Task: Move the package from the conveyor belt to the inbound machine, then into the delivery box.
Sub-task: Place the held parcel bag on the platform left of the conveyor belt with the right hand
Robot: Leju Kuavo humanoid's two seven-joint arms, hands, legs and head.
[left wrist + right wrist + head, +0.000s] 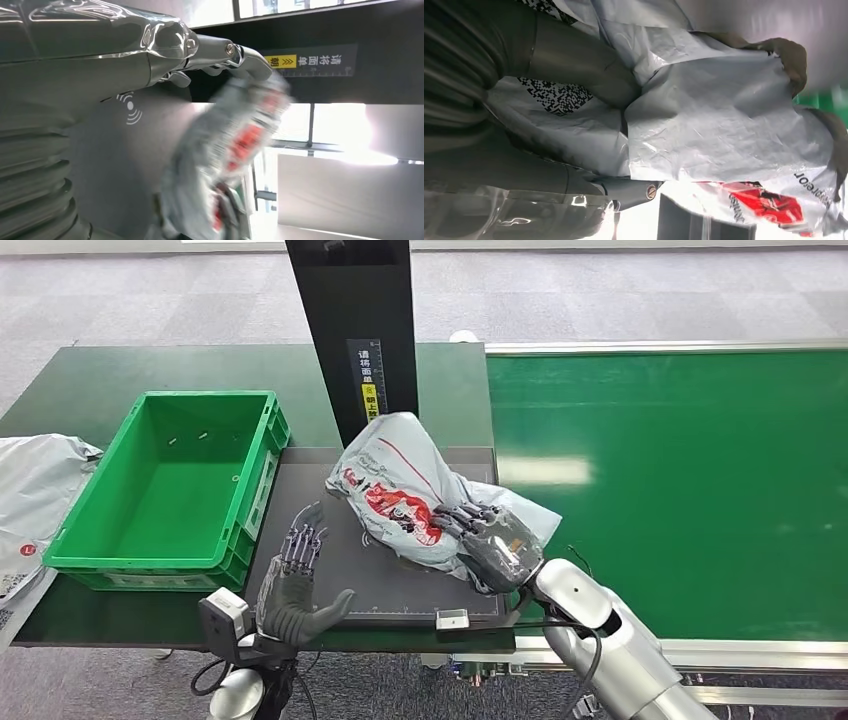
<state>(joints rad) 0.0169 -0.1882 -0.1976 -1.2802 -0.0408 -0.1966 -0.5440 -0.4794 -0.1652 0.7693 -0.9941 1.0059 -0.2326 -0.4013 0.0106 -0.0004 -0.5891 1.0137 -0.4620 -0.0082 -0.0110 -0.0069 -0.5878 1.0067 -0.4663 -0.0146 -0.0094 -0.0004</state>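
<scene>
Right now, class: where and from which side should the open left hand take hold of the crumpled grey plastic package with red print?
Likely its bulging near-left side, coming from the left. The grey plastic package is propped up on the black scanner plate, the right hand already grips its right side, and the left hand waits open beside it.

Crinkled glossy grey plastic package (400, 485) with red print, smooth green plastic crate (170, 490), matt green conveyor belt (680, 480), matt black machine plate (330, 540), polished silver metal arm (610, 640)

Black post (352, 330) label: Chinese "请将面单", yellow "朝上" part. Package (400, 485): red print and QR code, unreadable.
</scene>
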